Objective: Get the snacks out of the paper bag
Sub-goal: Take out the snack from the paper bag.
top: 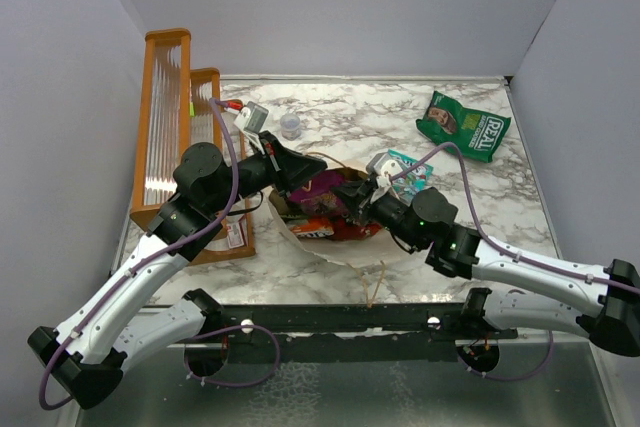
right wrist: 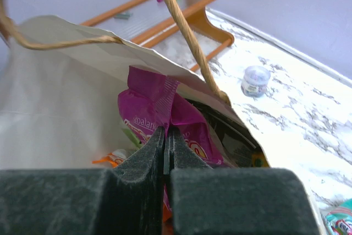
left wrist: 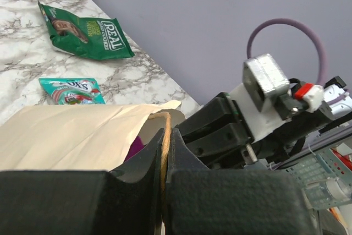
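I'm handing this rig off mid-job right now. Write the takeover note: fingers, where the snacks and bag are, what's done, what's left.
Left gripper: fingers shut on the tan loop handle of the paper bag, holding that side up.
Right gripper: fingers shut on the purple pouch, which sits in the bag's mouth.
Done: green chip bag and teal-pink packet lie out on the table, beyond the bag.
Left: lift the purple pouch clear; an orange-red packet is inside, probably with more beneath it.
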`<state>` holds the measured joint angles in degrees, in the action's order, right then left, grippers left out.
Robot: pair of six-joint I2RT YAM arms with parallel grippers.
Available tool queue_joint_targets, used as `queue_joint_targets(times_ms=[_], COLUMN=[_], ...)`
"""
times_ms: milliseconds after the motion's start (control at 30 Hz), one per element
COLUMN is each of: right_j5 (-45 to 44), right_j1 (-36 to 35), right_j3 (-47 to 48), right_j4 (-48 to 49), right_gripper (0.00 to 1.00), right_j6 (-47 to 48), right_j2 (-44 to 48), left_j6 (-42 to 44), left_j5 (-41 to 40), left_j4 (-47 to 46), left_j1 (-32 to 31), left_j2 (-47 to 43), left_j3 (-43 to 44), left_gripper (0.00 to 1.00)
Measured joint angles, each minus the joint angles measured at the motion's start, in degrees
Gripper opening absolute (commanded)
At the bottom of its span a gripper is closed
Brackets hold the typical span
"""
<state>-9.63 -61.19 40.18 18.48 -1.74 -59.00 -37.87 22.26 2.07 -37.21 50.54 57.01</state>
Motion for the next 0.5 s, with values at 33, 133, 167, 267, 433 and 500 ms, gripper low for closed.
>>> queue_joint_targets(times_ms=[33, 133, 167, 267, 433, 500], right_j5=[0.33, 1.97, 2.78, 5.07, 9.94, 11.39], right_j1=[0.0, 0.0, 0.0, 0.0, 0.0, 0.0], right_j3=[0.0, 0.09, 0.26, 1.09, 1.88, 2.73], right_j4=[-0.13, -1.16, -1.75, -3.13, -6.67, -8.59], right_gripper=[0.01, 0.01, 0.01, 0.01, 0.01, 0.01], right_j6=[0.0, 0.07, 0.09, 0.48, 2.54, 3.63], right_j2=[0.72, 2.56, 2.99, 3.78, 7.3, 9.03], left_j6=[0.07, 0.35, 0.48, 0.98, 1.81, 2.01], left_j5=[-0.35, -1.9, -2.51, -4.72, -8.83, -10.36], left_j4=[0.09, 0.85, 1.4, 3.15, 6.01, 6.75], left_j1=[0.0, 0.0, 0.0, 0.0, -0.04, -0.04], left_j2=[-0.02, -0.13, -0.15, -0.31, -0.55, -0.61], left_j3=[0.0, 0.02, 0.13, 0.68, 1.31, 1.46], left_gripper=[0.0, 0.0, 0.0, 0.0, 0.0, 0.0])
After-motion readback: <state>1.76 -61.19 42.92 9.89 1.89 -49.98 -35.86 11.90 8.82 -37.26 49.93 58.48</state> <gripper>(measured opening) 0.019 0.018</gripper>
